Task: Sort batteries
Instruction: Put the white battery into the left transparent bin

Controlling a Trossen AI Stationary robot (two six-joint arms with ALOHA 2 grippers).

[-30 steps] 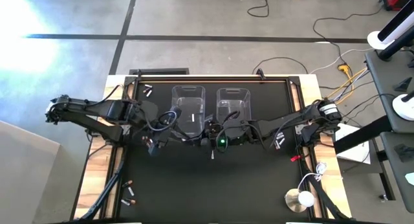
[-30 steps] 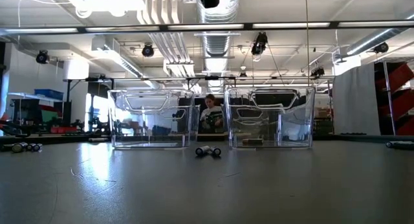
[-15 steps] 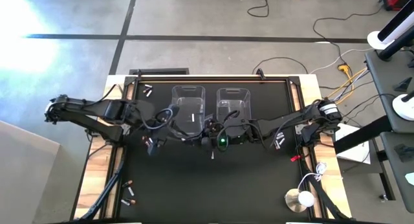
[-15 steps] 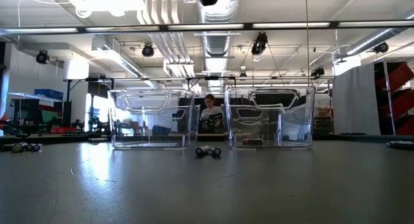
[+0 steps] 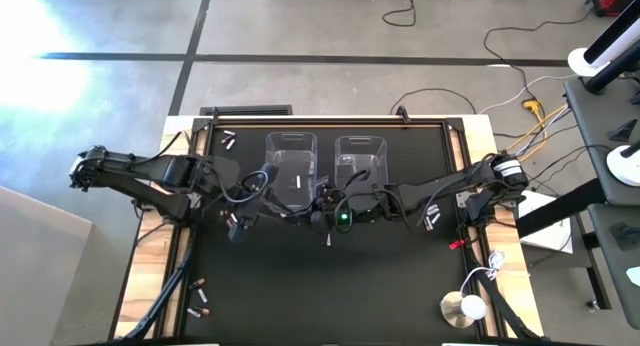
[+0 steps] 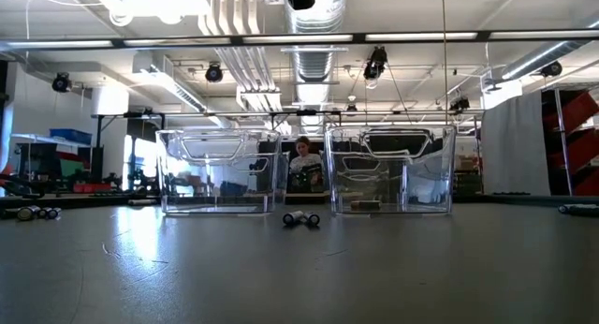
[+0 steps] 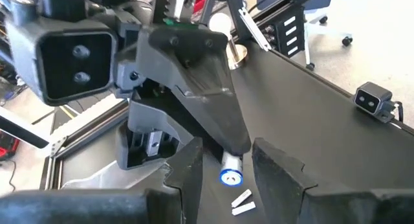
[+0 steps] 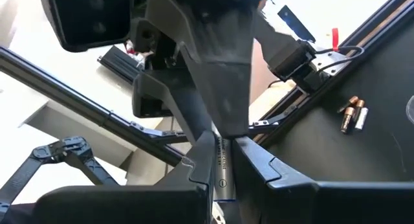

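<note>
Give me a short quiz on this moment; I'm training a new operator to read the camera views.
1. True or false: the right gripper is shut on a silvery battery.
2. How many clear bins stand on the table? A one, B two, C three.
3. Fill in: the fingers of the ___ arm stand open on either side of that battery.

Key: 1 true. 2 B. 3 left: the left gripper is open around the battery that the other arm holds.
</note>
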